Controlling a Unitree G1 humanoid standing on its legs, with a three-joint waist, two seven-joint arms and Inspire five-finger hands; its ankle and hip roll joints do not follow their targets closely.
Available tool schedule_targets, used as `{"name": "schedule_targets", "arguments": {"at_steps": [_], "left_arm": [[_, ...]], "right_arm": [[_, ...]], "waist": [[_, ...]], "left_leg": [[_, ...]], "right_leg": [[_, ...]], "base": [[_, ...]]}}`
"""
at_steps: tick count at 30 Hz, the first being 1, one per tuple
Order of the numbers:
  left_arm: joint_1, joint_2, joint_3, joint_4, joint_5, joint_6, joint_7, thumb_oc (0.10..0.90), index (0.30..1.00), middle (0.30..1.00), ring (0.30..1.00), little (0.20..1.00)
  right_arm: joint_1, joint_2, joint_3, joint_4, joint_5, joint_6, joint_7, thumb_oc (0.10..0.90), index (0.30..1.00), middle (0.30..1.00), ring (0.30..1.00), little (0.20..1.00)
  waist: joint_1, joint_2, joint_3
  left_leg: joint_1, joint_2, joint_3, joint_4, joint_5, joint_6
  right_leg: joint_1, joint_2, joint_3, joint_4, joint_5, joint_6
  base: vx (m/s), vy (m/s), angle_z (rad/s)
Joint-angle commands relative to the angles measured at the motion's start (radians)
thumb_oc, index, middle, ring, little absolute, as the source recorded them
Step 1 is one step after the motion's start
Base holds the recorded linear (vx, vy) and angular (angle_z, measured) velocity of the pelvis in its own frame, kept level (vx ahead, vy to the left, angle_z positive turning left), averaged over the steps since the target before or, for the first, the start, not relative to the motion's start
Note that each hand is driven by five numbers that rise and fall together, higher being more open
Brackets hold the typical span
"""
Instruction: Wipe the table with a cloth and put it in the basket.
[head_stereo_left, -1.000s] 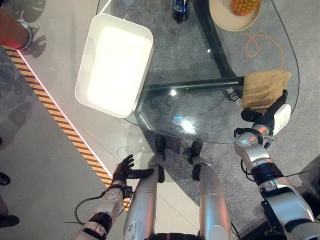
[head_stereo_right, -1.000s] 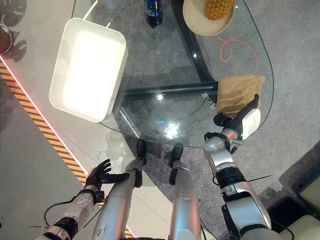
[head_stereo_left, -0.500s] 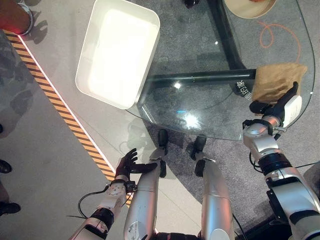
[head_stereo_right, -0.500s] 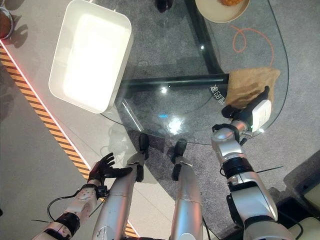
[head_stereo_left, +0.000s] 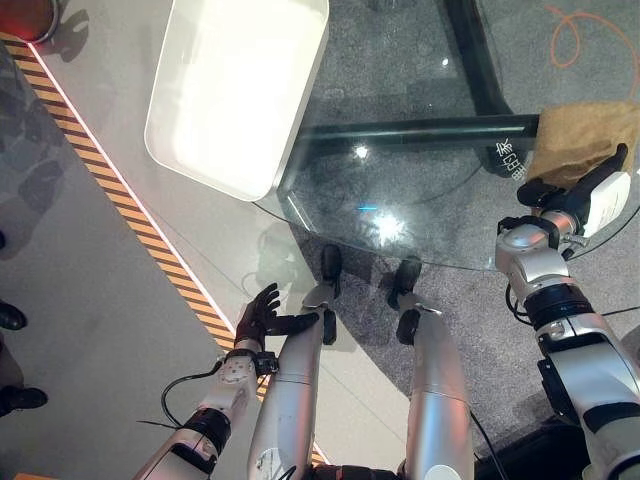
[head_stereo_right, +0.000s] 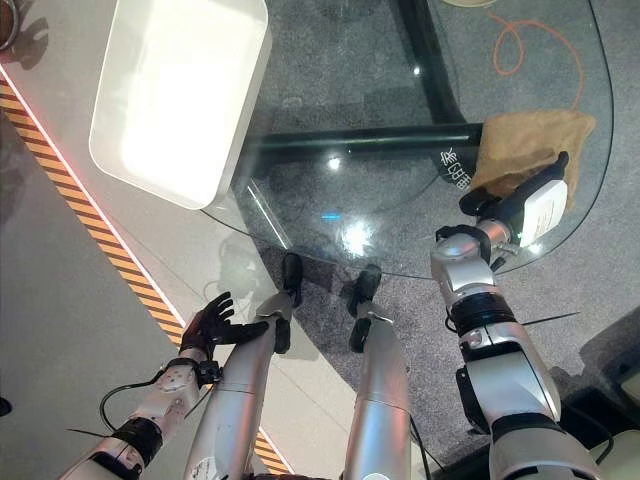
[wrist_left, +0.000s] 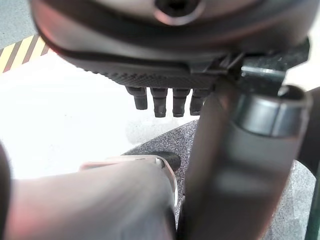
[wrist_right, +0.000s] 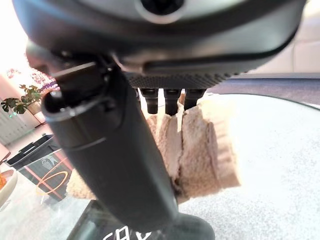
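Observation:
A tan cloth (head_stereo_left: 578, 140) lies near the right edge of the round glass table (head_stereo_left: 400, 200). My right hand (head_stereo_left: 565, 192) rests on the cloth's near edge with its fingers laid out straight. In the right wrist view the fingertips (wrist_right: 170, 102) press onto the bunched cloth (wrist_right: 200, 145), and the thumb stands apart from it. The white rectangular basket (head_stereo_left: 170, 150) sits at the table's left side and holds nothing. My left hand (head_stereo_left: 262, 318) hangs at table height over the floor with its fingers (wrist_left: 160, 104) spread, just off the table's near edge.
A black table bar (head_stereo_left: 420, 130) runs under the glass toward the cloth. An orange cable loop (head_stereo_left: 580, 20) lies on the table. A yellow-black striped line (head_stereo_left: 120, 200) crosses the floor at left, with a person's shoes (head_stereo_left: 10, 318) beyond it.
The camera has tilted, so the whole scene sits higher in the picture. My right hand stays on the cloth and my left hand stays at table height.

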Motion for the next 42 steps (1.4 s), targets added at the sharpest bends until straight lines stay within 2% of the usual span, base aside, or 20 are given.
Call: {"name": "schedule_targets", "arguments": {"at_steps": [1, 6, 7, 8, 9, 10, 36, 42], "left_arm": [[0.115, -0.011, -0.053, 0.017, -0.003, 0.005, 0.017, 0.800, 0.900, 0.900, 0.900, 0.900], [0.118, -0.008, -0.070, 0.010, -0.008, -0.011, 0.012, 0.800, 0.900, 0.900, 0.900, 0.900], [0.118, -0.007, -0.073, 0.008, -0.009, -0.012, 0.012, 0.800, 0.900, 0.900, 0.900, 0.900], [0.119, -0.005, -0.075, 0.005, -0.010, -0.014, 0.012, 0.800, 0.900, 0.900, 0.900, 0.900], [0.120, -0.005, -0.075, 0.004, -0.010, -0.015, 0.011, 0.800, 0.900, 0.900, 0.900, 0.900], [0.118, -0.003, -0.078, -0.002, -0.014, -0.014, 0.011, 0.800, 0.900, 0.900, 0.900, 0.900], [0.138, 0.005, -0.093, -0.022, -0.030, -0.048, 0.004, 0.800, 0.900, 0.900, 0.900, 0.900], [0.138, 0.000, -0.090, -0.033, -0.032, -0.050, 0.004, 0.800, 0.900, 0.900, 0.900, 0.900]], "right_arm": [[-0.022, -0.181, 0.032, 0.068, 0.009, 0.018, 0.009, 0.800, 0.900, 0.900, 0.900, 0.900], [-0.038, -0.196, 0.037, 0.147, 0.020, 0.017, 0.081, 0.800, 0.900, 0.900, 0.900, 0.900], [-0.041, -0.197, 0.039, 0.159, 0.021, 0.017, 0.099, 0.438, 0.589, 0.589, 0.589, 0.538], [-0.046, -0.200, 0.044, 0.167, 0.022, 0.019, 0.116, 0.342, 0.507, 0.507, 0.507, 0.442], [-0.048, -0.201, 0.047, 0.171, 0.022, 0.022, 0.125, 0.281, 0.455, 0.455, 0.455, 0.381], [-0.061, -0.205, 0.061, 0.184, 0.026, 0.027, 0.147, 0.100, 0.300, 0.300, 0.300, 0.200], [-0.054, -0.200, 0.060, 0.188, 0.021, -0.026, 0.205, 0.100, 0.300, 0.300, 0.300, 0.200], [-0.051, -0.191, 0.077, 0.144, 0.020, -0.061, 0.242, 0.100, 0.300, 0.300, 0.300, 0.200]], "waist": [[0.009, 0.079, -0.020], [0.014, 0.089, -0.020], [0.016, 0.090, -0.020], [0.017, 0.091, -0.020], [0.017, 0.092, -0.020], [0.019, 0.096, -0.020], [0.026, 0.096, -0.020], [0.027, 0.094, -0.020]], "left_leg": [[-0.013, -0.008, -0.008, 0.103, -0.146, -0.009], [-0.026, -0.009, -0.011, 0.105, -0.145, -0.012], [-0.028, -0.010, -0.011, 0.106, -0.145, -0.012], [-0.030, -0.011, -0.012, 0.106, -0.145, -0.012], [-0.031, -0.011, -0.012, 0.106, -0.145, -0.012], [-0.032, -0.012, -0.012, 0.105, -0.142, -0.012], [-0.030, -0.015, -0.015, 0.098, -0.142, -0.009], [-0.028, -0.016, -0.013, 0.097, -0.144, -0.006]], "right_leg": [[-0.031, 0.042, -0.001, -0.023, 0.038, 0.025], [-0.044, 0.038, -0.001, -0.019, 0.039, 0.026], [-0.046, 0.038, -0.001, -0.019, 0.039, 0.026], [-0.048, 0.038, -0.002, -0.019, 0.040, 0.026], [-0.049, 0.038, -0.003, -0.019, 0.040, 0.026], [-0.052, 0.037, -0.004, -0.017, 0.040, 0.025], [-0.053, 0.041, -0.009, -0.017, 0.043, 0.030], [-0.050, 0.042, -0.008, -0.017, 0.042, 0.031]], "base": [[0.00, 0.000, 0.00], [0.00, -0.001, 0.01], [0.02, -0.005, 0.06], [0.01, -0.002, 0.07], [0.02, 0.006, 0.07], [0.01, 0.010, 0.05], [0.00, 0.002, 0.00], [0.00, 0.045, -0.01]]}}
